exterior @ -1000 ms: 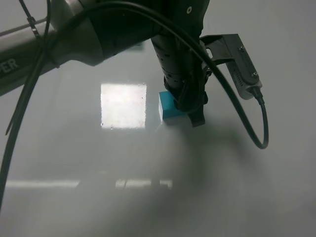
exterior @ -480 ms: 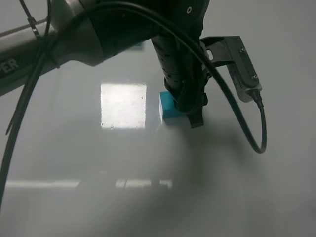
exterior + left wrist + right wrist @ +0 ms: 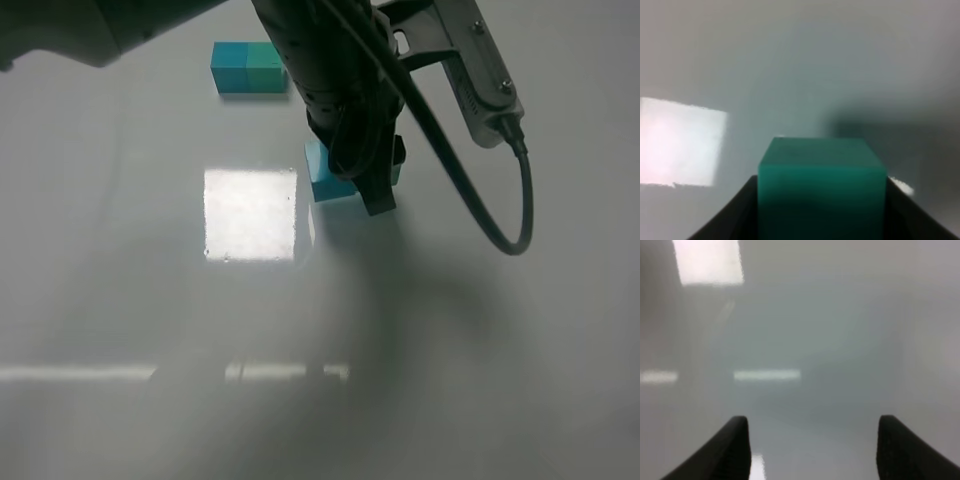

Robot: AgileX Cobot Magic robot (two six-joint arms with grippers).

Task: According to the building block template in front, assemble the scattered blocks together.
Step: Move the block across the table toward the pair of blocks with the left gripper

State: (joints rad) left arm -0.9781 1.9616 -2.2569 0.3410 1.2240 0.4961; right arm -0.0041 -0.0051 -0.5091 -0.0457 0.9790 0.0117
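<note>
The building block template, a teal-blue and green two-cube bar, lies at the far side of the table. My left gripper reaches across the middle. In the left wrist view my left gripper is shut on the sea-green cube. From above only a sliver of that cube shows past the fingers. The teal-blue cube sits tight against the gripper's left side; I cannot tell if the two cubes are joined. My right gripper is open and empty over bare table, and does not show in the high view.
The grey glossy table carries a bright square reflection left of the blue cube. The left arm's cable loops out to the right of the gripper.
My left arm has moved toward the far side, uncovering the template. The teal-blue cube has shifted the same way, staying against the gripper.
</note>
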